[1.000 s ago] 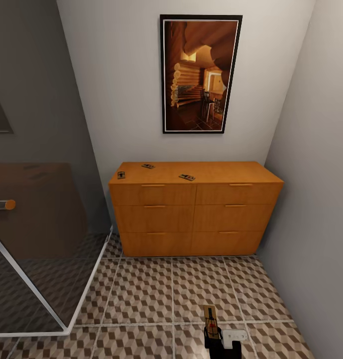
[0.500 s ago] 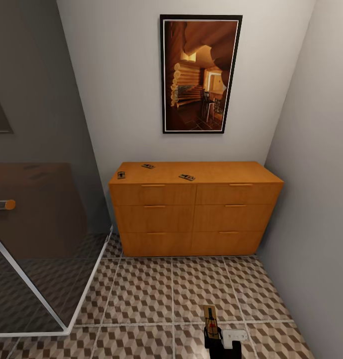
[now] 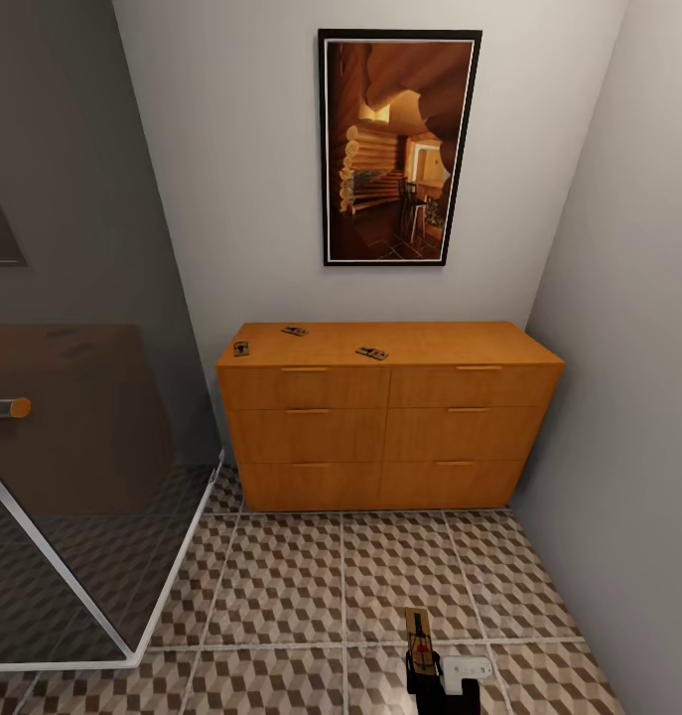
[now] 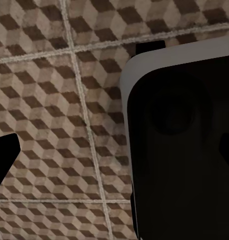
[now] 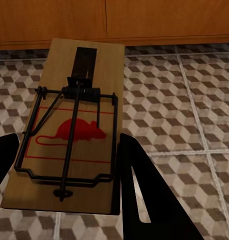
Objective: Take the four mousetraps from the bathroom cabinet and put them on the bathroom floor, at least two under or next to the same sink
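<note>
**Right wrist view: one mousetrap in the pincer, three left on the cabinet top**

Right wrist view gives you the best look at the mousetrap (image 5: 69, 135) you are carrying: a flat tan board with a red mouse printed on it, a dark wire bar and a coiled spring across the middle. The right gripper (image 5: 64, 192) has one dark finger on each long side of the board, and it appears pinched on the board's near end, holding it level above the bathroom floor (image 5: 189, 110). In the head view the same trap (image 3: 418, 636) sticks forward from the gripper, low in front of you.

Judge it as light and stiff, so it needs little squeeze, but the thin smooth wood could slip or twist if you swing fast. Keep your hold on the board edges, clear of the wire and spring, which look delicate and could snag a finger.

The other three traps lie on the flat top of the cabinet (image 3: 390, 437): one near its left front corner (image 3: 241, 349), one further back (image 3: 295, 331), and one nearer the middle (image 3: 371, 353), all well apart from each other. Its drawers are closed.

The left wrist view looks down on patterned tiles past a dark body; you cannot tell from it how the left pincer stands.

A glass shower screen (image 3: 72, 477) stands to your left, and a framed picture (image 3: 398, 147) hangs above the cabinet.
</note>
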Motion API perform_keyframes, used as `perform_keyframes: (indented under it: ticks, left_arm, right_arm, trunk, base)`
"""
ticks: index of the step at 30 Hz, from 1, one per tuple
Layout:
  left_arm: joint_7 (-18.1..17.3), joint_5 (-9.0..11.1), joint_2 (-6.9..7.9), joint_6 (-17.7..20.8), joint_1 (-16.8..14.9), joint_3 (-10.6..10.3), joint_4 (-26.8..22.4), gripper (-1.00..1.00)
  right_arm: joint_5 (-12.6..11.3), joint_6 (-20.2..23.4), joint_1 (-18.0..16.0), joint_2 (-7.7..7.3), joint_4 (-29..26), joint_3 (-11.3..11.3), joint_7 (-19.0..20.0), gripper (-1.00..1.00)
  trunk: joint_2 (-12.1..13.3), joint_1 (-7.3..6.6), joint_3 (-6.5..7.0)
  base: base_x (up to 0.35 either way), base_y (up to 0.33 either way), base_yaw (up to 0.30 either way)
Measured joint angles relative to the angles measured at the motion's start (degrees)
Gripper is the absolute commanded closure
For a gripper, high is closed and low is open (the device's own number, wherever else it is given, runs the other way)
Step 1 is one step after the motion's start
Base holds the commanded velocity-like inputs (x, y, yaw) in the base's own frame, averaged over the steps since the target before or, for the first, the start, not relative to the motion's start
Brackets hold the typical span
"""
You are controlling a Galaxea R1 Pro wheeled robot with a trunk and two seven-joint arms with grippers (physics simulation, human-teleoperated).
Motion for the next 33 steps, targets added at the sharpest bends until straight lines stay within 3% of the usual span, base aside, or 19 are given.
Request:
perform_keyframes:
  ticks: [33]
  left_arm:
    - [0.00,0.00,-0.03,0.00,0.00,0.00,0.00,-1.00]
  right_arm:
    - [0.00,0.00,-0.01,0.00,0.00,0.00,-0.01,1.00]
  trunk:
    - [0.00,0.00,0.00]
  base:
    - [0.000,0.000,0.000]
